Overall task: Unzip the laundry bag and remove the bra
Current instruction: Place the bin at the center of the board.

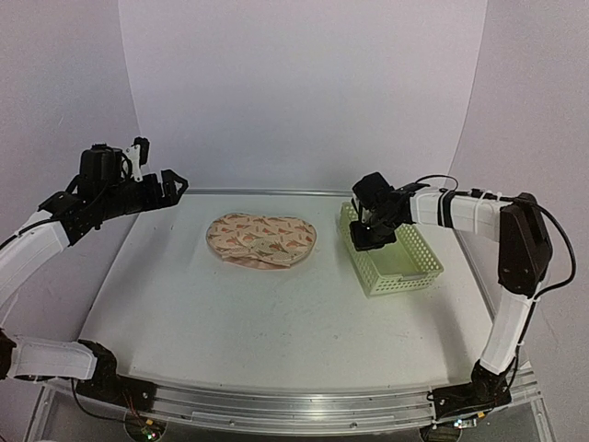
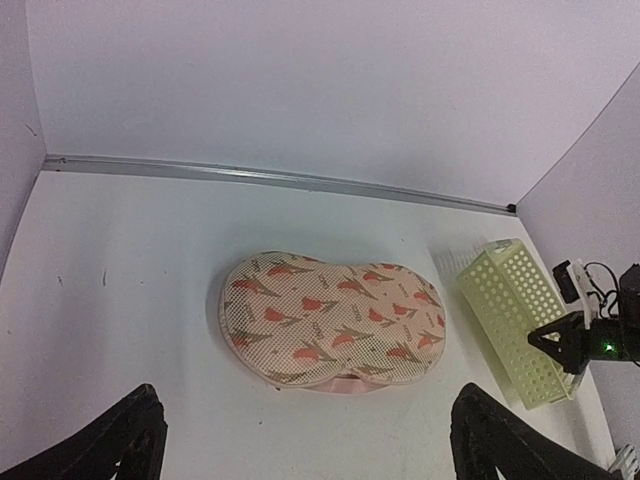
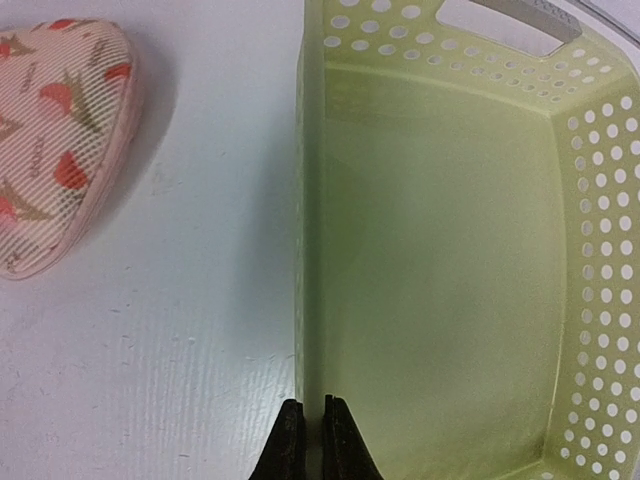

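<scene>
The laundry bag (image 1: 262, 239) lies flat and closed in the middle of the table, beige-pink with orange-red prints. It also shows in the left wrist view (image 2: 332, 320), and its right end appears in the right wrist view (image 3: 55, 140). The bra is hidden. My left gripper (image 1: 175, 184) hangs open, raised at the far left and well away from the bag; its gap (image 2: 305, 445) is empty. My right gripper (image 1: 373, 235) is shut on the left wall of the pale green basket (image 3: 310, 200), its tips (image 3: 312, 440) pinching the thin rim.
The green perforated basket (image 1: 405, 267) stands right of the bag, with nothing showing inside it, also seen from the left wrist (image 2: 520, 320). A metal rail (image 2: 280, 178) runs along the table's far edge. White walls surround the table.
</scene>
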Controlling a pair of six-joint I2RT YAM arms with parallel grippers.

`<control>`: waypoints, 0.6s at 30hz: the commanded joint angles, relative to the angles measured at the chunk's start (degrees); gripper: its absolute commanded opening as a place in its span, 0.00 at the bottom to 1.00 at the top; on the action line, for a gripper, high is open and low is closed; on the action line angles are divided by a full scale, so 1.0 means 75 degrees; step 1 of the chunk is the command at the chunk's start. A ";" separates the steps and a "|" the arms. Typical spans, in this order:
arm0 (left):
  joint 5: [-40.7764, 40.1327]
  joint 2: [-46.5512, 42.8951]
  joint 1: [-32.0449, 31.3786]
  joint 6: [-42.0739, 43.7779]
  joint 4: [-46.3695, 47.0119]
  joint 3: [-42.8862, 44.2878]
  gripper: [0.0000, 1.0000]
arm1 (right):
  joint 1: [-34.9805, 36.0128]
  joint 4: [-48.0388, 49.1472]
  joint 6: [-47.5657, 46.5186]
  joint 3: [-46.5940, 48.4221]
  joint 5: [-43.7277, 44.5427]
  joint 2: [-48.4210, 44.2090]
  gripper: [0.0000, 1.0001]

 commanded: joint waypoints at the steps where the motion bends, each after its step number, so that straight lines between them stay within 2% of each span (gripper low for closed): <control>1: 0.0130 -0.0017 -0.0011 0.0089 0.0140 0.0132 1.00 | 0.0520 0.0012 0.0353 0.0645 0.0046 0.0279 0.00; 12: 0.0231 -0.0159 -0.0014 0.0122 0.0135 0.0024 1.00 | 0.1096 -0.0429 0.0705 0.1619 0.0422 0.1258 0.01; 18: 0.0234 -0.0282 -0.0010 0.0131 0.0137 -0.0081 1.00 | 0.1176 -0.0474 0.0751 0.1745 0.0499 0.1287 0.22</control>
